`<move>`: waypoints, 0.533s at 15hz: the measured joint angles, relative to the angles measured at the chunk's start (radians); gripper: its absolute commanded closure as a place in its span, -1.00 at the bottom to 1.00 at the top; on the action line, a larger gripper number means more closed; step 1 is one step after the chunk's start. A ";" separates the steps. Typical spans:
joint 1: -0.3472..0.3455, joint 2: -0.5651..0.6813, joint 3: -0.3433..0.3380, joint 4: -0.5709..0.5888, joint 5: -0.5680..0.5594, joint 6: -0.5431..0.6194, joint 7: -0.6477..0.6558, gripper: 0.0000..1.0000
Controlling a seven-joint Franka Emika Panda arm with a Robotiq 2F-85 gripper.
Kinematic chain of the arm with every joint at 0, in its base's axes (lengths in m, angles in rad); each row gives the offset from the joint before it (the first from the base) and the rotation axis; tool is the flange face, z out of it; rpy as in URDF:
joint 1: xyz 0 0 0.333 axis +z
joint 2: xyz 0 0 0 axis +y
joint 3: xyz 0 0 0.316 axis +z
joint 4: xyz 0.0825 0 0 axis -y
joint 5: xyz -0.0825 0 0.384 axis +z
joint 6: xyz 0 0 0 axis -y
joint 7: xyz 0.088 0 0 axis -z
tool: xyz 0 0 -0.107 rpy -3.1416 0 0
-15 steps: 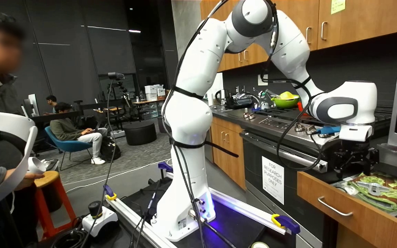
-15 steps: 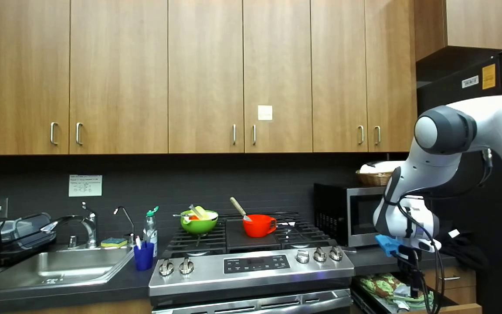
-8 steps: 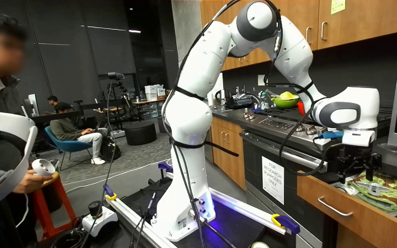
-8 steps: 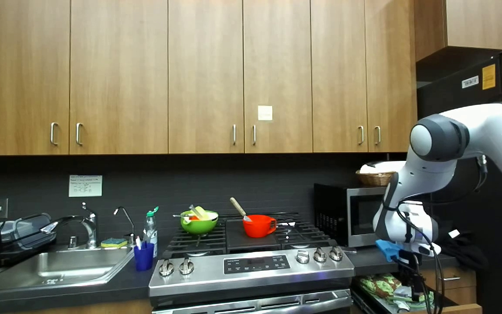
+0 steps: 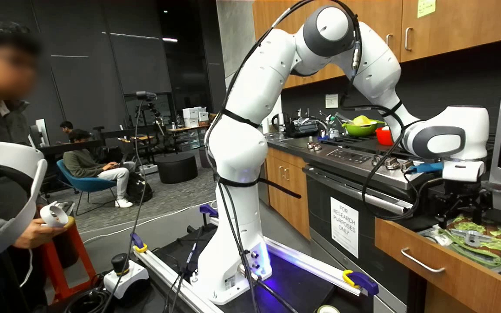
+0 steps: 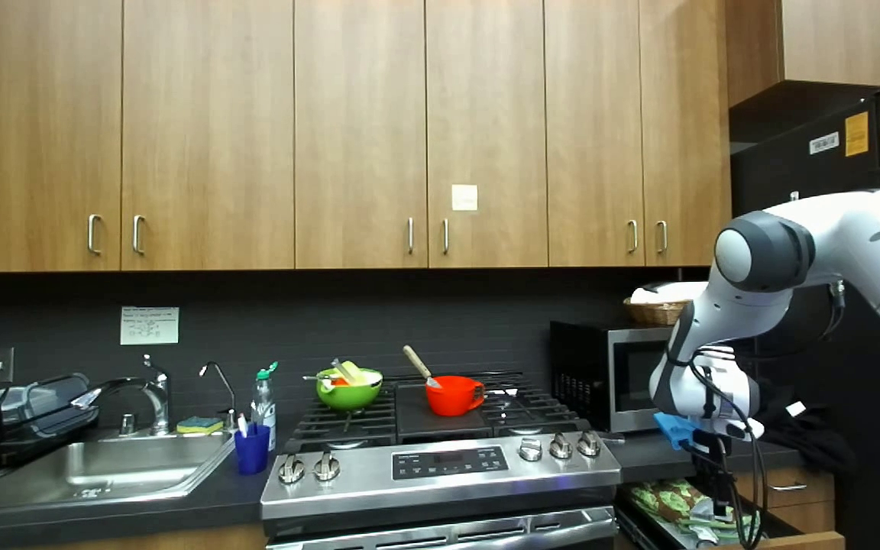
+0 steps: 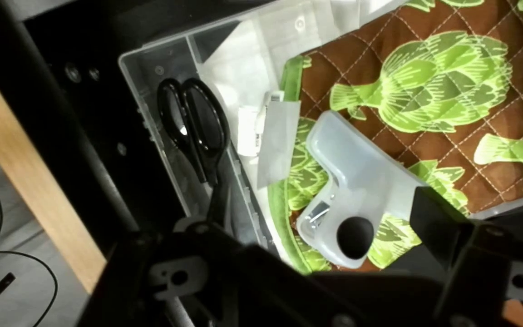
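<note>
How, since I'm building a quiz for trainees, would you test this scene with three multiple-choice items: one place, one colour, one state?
1. Where is the pale plastic piece?
A) In the sink
B) On the quilted cloth
C) On the microwave

2. What colour is the cup on the stove?
A) Orange-red
B) Blue
C) White

3. How do the fingers stand?
A) Pressed together
B) Closed around the cup
C) Spread apart

1: B, the wrist view shows it lying there.
2: A, both exterior views show that colour.
3: C, the wrist view shows a wide gap between them.
</note>
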 measured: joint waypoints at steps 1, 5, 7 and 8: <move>0.000 0.006 0.001 0.005 0.000 -0.002 0.000 -1.00; 0.000 0.037 0.003 0.025 0.000 -0.006 0.000 -1.00; 0.000 0.050 0.003 0.034 0.000 -0.006 0.000 -1.00; 0.000 0.055 0.003 0.039 0.000 -0.006 0.000 -1.00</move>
